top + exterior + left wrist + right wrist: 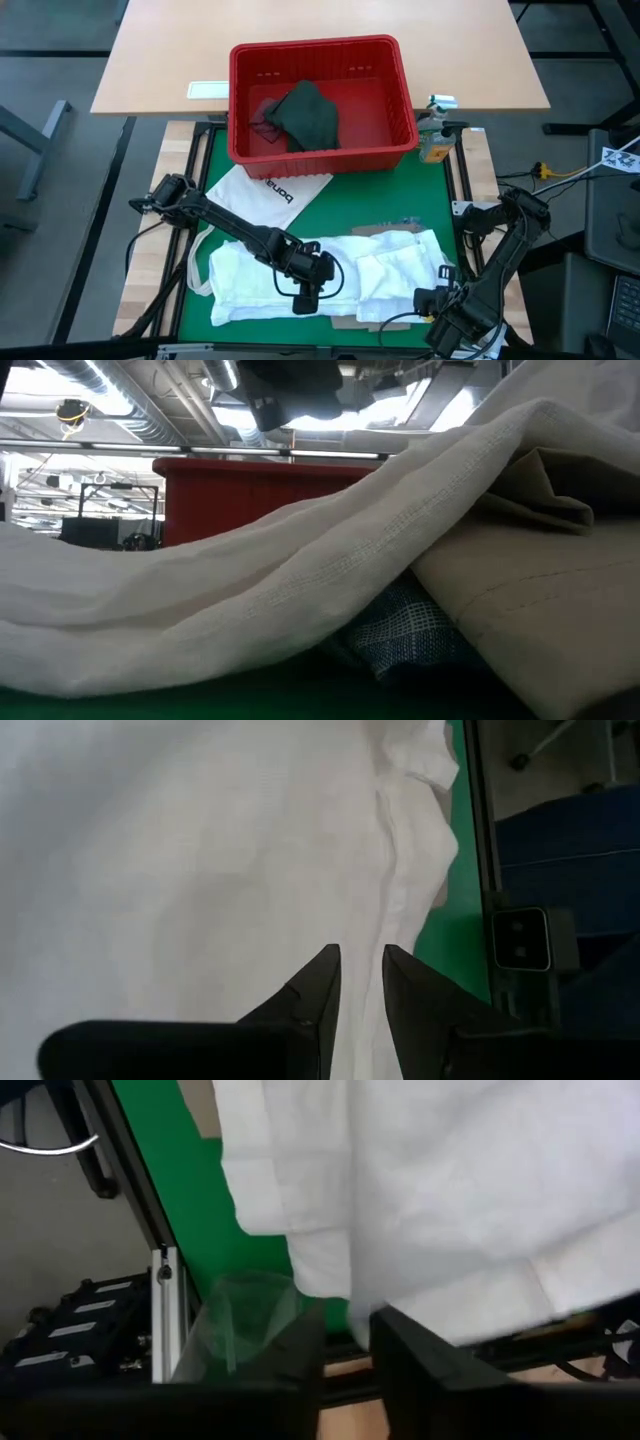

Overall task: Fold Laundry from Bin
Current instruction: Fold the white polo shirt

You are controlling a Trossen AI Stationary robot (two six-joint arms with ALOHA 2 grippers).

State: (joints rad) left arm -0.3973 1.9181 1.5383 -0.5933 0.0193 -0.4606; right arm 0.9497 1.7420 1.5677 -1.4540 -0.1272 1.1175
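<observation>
Looking down, we see the large white shirt [330, 275] spread on the green mat [400, 195] near the table's front edge. The left gripper [362, 982] hovers over it, fingers slightly apart, shirt fabric showing between them. The right gripper [348, 1335], narrowly parted, is at the shirt's edge. A dark garment [305, 113] lies in the red bin [320, 55].

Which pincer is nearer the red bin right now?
Left. The left pincer sits over the white shirt, mid-table below the red bin; the right pincer is farther, by the table's near right corner.

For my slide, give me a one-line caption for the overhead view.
Both hands, left and right, work a white shirt on the green mat; a dark top waits in the red bin.
</observation>
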